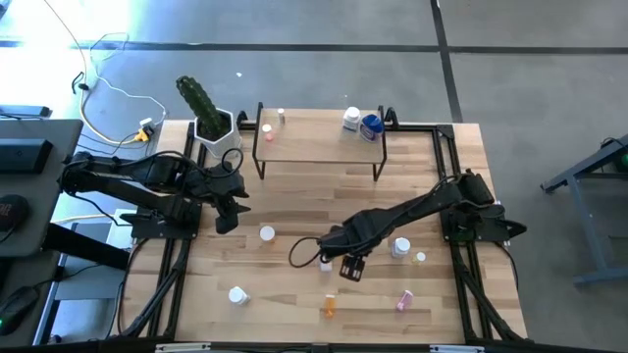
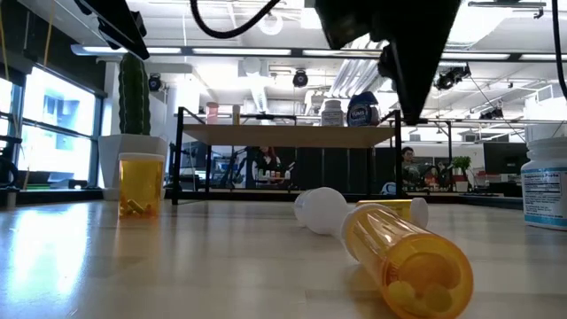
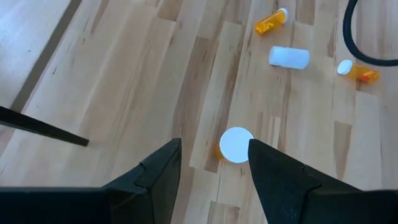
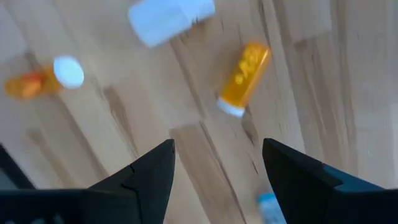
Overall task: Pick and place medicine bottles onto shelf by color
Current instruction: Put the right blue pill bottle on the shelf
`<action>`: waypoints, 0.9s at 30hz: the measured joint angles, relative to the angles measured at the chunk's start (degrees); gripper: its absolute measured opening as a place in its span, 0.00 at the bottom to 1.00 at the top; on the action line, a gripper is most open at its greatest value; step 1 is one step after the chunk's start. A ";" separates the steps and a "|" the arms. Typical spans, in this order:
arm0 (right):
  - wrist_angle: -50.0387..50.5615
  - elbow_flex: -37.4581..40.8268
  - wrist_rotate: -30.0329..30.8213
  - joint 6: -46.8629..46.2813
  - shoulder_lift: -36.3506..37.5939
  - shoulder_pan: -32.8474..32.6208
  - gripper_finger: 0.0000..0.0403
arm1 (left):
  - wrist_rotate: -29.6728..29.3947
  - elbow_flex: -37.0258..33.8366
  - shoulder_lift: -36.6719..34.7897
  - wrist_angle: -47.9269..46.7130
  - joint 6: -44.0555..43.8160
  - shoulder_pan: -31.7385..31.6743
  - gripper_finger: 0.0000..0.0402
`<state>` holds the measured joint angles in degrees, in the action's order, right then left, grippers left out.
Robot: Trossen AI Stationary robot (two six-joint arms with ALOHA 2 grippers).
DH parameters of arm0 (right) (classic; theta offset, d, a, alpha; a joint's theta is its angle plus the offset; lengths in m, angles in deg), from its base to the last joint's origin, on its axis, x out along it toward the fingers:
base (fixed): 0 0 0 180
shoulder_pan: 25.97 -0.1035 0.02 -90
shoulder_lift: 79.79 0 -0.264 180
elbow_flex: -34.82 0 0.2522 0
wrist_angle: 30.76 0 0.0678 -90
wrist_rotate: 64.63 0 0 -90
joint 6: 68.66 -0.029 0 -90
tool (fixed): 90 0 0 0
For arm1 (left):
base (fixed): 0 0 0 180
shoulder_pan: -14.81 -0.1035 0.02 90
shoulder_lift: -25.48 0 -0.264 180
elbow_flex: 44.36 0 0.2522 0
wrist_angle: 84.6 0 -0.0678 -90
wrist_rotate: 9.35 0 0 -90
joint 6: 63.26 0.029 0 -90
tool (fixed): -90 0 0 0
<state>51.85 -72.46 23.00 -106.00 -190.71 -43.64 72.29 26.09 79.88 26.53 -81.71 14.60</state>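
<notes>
The shelf (image 1: 319,147) stands at the table's far middle with a pink bottle (image 1: 267,128), a white one (image 1: 350,120) and a blue one (image 1: 370,127) on top. My left gripper (image 1: 228,211) is open and empty above the table's left part; an upright white-capped orange bottle (image 3: 236,145) stands on the table just beyond its fingertips (image 3: 214,162). My right gripper (image 1: 350,267) is open and empty above the table's middle. An orange bottle (image 4: 244,78) lies on its side ahead of its fingers (image 4: 217,168); it is hidden in the high view (image 1: 330,306).
Loose on the table: a white bottle (image 1: 237,295) near the front left, a pink one (image 1: 403,300) front right, a white labelled one (image 1: 400,247) and a small one (image 1: 420,258) at the right. A white pot with a cactus (image 1: 211,127) stands left of the shelf.
</notes>
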 joint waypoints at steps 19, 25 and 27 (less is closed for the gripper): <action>10.05 3.48 7.15 -2.84 3.68 -2.75 0.58 | -1.33 0.00 0.02 0.03 0.61 -0.03 0.43; 9.85 7.91 12.45 -6.10 12.42 -2.75 0.58 | -1.78 0.00 0.02 0.07 0.42 -0.04 0.43; 8.73 11.71 12.48 -8.07 16.41 -2.75 0.58 | -1.79 0.00 0.02 0.09 -0.14 -0.04 0.43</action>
<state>60.58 -60.75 35.48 -114.08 -174.30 -46.40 70.50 26.09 79.90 26.62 -81.85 14.56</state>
